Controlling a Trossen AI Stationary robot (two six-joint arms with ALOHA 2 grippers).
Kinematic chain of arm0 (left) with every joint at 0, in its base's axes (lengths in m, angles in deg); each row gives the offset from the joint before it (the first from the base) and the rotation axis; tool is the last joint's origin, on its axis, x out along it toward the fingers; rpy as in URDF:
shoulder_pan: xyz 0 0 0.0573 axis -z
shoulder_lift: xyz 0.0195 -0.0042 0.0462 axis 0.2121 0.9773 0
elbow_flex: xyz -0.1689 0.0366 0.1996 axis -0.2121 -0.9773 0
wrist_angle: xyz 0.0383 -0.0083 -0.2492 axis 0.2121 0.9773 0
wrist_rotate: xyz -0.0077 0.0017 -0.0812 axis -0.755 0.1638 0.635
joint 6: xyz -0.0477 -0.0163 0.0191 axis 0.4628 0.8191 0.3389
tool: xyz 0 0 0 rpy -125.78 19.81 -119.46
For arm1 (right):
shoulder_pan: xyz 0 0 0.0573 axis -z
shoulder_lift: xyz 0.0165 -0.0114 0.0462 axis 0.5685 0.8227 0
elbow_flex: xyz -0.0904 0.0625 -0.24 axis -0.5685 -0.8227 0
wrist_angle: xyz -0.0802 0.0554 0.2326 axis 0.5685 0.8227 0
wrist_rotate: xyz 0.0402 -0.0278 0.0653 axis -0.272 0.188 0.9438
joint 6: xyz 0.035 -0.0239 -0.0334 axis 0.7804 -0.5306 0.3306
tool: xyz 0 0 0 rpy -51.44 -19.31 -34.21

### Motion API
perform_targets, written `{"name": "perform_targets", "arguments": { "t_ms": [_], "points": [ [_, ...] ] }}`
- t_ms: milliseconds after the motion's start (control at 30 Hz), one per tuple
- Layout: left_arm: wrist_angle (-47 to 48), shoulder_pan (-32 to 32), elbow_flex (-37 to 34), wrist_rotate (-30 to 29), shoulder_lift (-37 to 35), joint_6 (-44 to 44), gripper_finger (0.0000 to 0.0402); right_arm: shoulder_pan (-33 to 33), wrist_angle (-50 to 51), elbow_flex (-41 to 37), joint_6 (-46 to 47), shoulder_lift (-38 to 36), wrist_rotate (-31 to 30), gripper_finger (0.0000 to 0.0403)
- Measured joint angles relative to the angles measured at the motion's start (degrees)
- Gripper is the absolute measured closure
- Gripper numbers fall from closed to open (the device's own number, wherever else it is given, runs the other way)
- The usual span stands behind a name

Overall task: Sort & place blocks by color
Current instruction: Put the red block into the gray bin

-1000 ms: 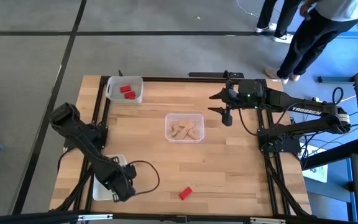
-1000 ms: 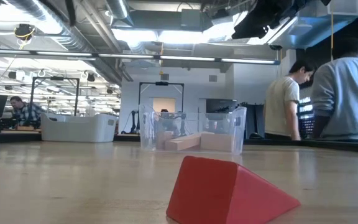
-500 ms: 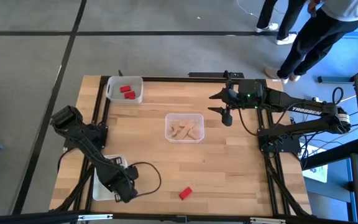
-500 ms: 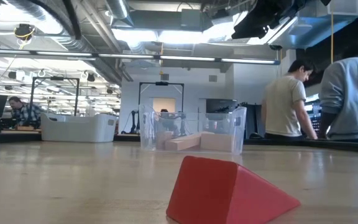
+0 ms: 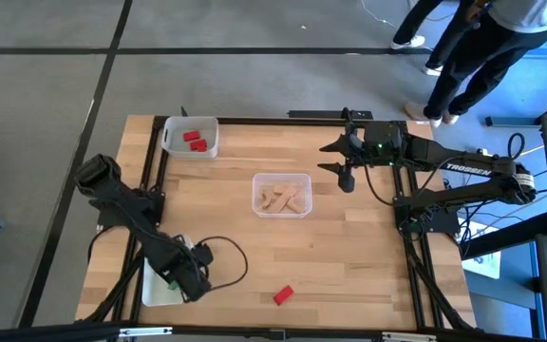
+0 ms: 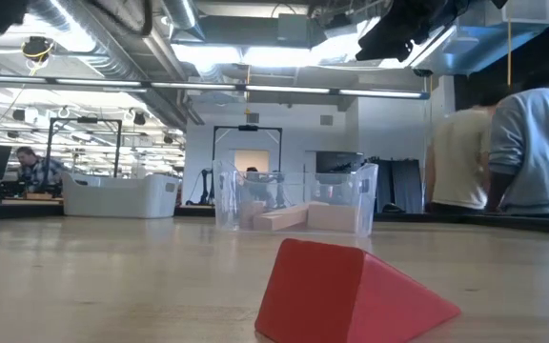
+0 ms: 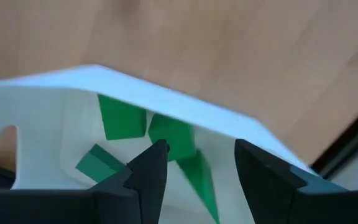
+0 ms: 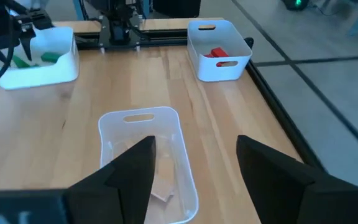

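Observation:
A red wedge-shaped block (image 5: 283, 295) (image 6: 351, 291) lies flat on the table near its near edge. My left gripper (image 5: 191, 275) (image 7: 197, 167) hangs open over the near-left white tray (image 5: 153, 288), where several green blocks (image 7: 169, 138) lie. It holds nothing. Two red blocks (image 5: 194, 141) (image 8: 217, 54) sit in the far-left white tray (image 5: 174, 128). Light-wood blocks (image 5: 284, 199) lie in the clear tray (image 5: 258, 180) (image 6: 232, 195) at the table's middle. My right gripper (image 5: 343, 161) (image 8: 194, 168) waits open above the table's far right part, empty.
Bare tabletop lies around the red block and to the right of the clear tray. A black cable (image 5: 228, 258) loops from my left arm over the table. People (image 5: 473, 47) stand beyond the far right corner. The green tray (image 8: 39, 59) also shows in the right wrist view.
My left gripper has shifted slightly toward the far edge above the near-left white tray, its cable loop moving with it. The people beyond the table have moved. No block has moved.

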Motion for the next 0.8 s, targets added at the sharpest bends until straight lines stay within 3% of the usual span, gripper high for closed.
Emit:
{"name": "perform_targets", "arguments": {
  "t_ms": [100, 400, 567, 667, 800],
  "points": [
    [0.2, -1.4, 0.0, -4.1, -3.5, 0.6, 0.0223, 0.0, 0.0, 0.0, 1.3, 0.0, 0.0, 0.0178],
    [4.8, -5.6, 0.0, -27.6, -14.8, -5.0, 0.0223, 0.0, -0.1, 0.0, -5.1, 0.0, 0.1, 0.0178],
    [4.7, -9.4, 0.1, -38.1, -18.6, -11.7, 0.0223, 0.0, -0.1, 0.0, -7.8, 0.0, 6.1, 0.0178],
    [4.7, -12.7, 0.1, -42.2, -18.8, -16.2, 0.0223, 0.0, -0.2, 0.0, -6.9, 0.0, 8.1, 0.0178],
    [4.7, -16.6, 0.0, -42.7, -18.8, -20.4, 0.0223, -1.2, -0.4, 0.0, -8.8, 0.0, 10.2, 0.0178]
  ]
}}
